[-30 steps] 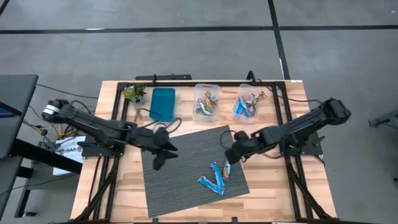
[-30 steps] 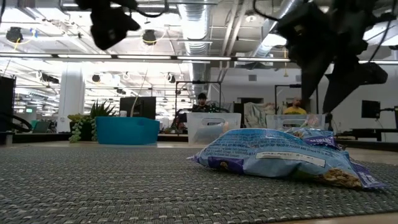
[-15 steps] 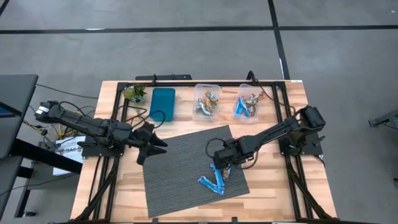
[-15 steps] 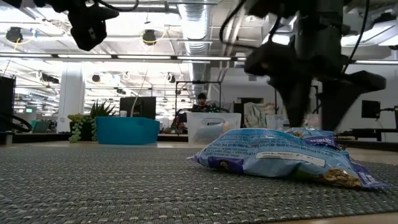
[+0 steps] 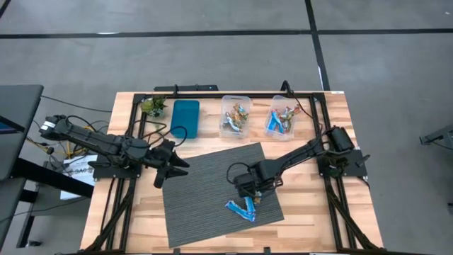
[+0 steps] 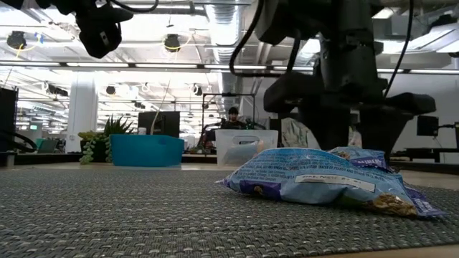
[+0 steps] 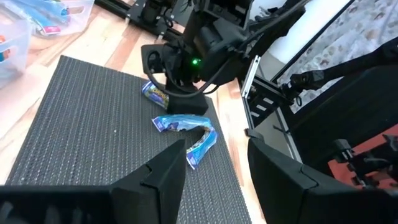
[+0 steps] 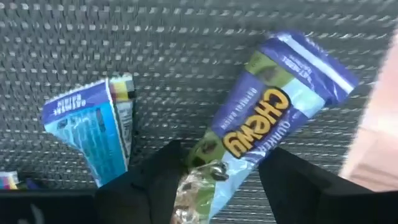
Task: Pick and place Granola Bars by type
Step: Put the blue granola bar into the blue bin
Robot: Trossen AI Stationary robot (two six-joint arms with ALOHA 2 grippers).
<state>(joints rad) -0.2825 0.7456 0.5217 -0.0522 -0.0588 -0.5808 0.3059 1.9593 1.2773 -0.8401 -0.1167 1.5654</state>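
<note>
Right gripper down low over the dark ribbed mat on the wooden table, fingers spread apart and straddling the middle of a purple and green granola bar lying flat on the mat; not yet closed on it, bar resting between the two dark fingers in the right wrist view. Blue-white bar just beside it on the mat. From above, a small cluster of bars near the mat's front right part, directly under and beside that gripper. At table-top height, nearest bar flat on the mat, with the right arm standing close behind it. More bars sorted into two clear tubs at the back of the table: one tub with mostly gold and orange wrappers, the other with blue-white ones plus some gold. Blue tray left of the tubs, small green plant beside it. Left gripper raised above the mat's left edge, fingers parted, nothing between them, well apart from the bars.
</note>
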